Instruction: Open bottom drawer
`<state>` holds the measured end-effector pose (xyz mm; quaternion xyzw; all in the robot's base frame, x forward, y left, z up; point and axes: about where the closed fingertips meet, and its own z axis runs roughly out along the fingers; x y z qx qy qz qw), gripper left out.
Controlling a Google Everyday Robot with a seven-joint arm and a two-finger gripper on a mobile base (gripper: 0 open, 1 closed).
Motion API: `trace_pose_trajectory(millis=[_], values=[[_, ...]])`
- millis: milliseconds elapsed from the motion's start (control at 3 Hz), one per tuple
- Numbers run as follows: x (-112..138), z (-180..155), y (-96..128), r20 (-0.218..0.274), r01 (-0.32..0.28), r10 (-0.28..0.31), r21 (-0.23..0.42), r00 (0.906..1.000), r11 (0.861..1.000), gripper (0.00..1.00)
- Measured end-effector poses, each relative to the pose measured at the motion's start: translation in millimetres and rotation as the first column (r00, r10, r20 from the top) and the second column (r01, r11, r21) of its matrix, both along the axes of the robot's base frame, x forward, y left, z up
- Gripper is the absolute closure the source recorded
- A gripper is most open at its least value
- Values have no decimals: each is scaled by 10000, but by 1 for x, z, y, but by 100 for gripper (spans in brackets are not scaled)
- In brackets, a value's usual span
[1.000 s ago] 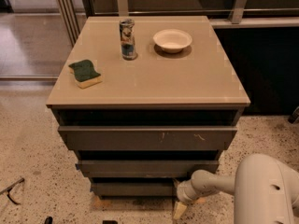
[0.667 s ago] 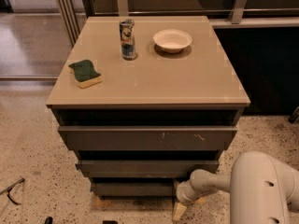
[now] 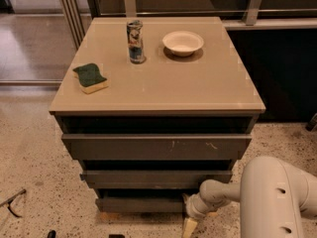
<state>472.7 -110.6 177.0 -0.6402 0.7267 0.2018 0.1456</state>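
The bottom drawer (image 3: 141, 204) is the lowest dark grey-brown flat front of the cabinet (image 3: 158, 147), just above the floor. It stands slightly out, with a dark gap above it. My gripper (image 3: 190, 224) hangs at the end of my pale arm (image 3: 277, 197), which comes in from the lower right. The gripper sits low at the right end of the bottom drawer front, close to its corner near the floor. I cannot tell whether it touches the front.
On the beige cabinet top (image 3: 198, 88) stand a can (image 3: 134, 41), a white bowl (image 3: 183, 42) and a green-and-yellow sponge (image 3: 90, 77). Two wider drawer fronts (image 3: 156, 177) sit above the bottom one. Speckled floor lies around; a dark tool (image 3: 12, 201) lies at the lower left.
My arm's bulky link has shifted slightly to the left. The gripper stays by the right end of the bottom drawer. The bottom drawer has come out slightly; the upper drawers look unchanged.
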Motion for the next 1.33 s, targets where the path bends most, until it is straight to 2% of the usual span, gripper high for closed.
trace_pose_trajectory(millis=[667, 1000, 1333], values=[[-33, 23, 3, -863, 118, -105, 145, 9962, 9998, 0], [-52, 26, 2, -1607, 165, -132, 193, 9869, 9997, 0], [-75, 31, -3, -2515, 170, -104, 241, 9678, 9996, 0]])
